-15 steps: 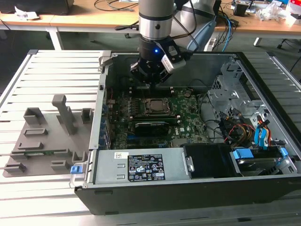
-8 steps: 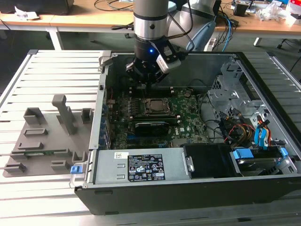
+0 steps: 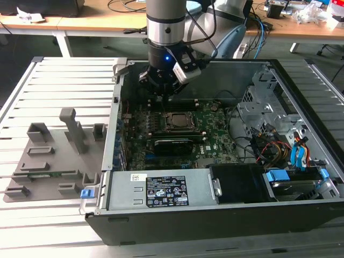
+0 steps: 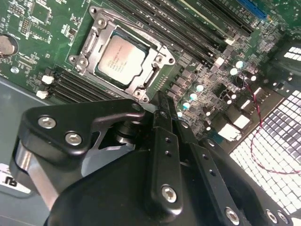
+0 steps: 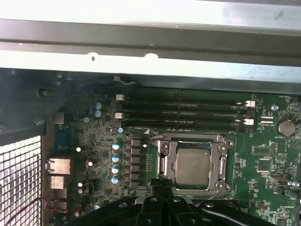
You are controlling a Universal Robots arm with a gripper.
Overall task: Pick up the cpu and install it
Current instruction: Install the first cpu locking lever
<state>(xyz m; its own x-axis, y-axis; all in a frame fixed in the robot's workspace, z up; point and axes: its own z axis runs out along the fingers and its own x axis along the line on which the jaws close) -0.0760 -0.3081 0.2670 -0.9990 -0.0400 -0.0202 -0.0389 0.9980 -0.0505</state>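
Note:
The cpu (image 4: 121,59) lies flat in the open socket frame (image 4: 99,26) on the green motherboard, its silver top showing. In the first wrist view the cpu (image 5: 191,165) sits just beyond my fingertips, apart from them. My gripper (image 4: 162,101) hangs above the board beside the socket's edge, its two black fingers pressed together with nothing between them. In the exterior view my gripper (image 3: 164,95) is inside the open computer case, over the board's far side, a little behind the cpu (image 3: 177,120).
Black memory slots (image 5: 183,113) run along both sides of the socket. The case wall (image 3: 115,97), power supply (image 3: 161,191) and drive cage with cables (image 3: 269,134) ring the board. A grey fixture tray (image 3: 48,156) lies outside at the exterior view's left.

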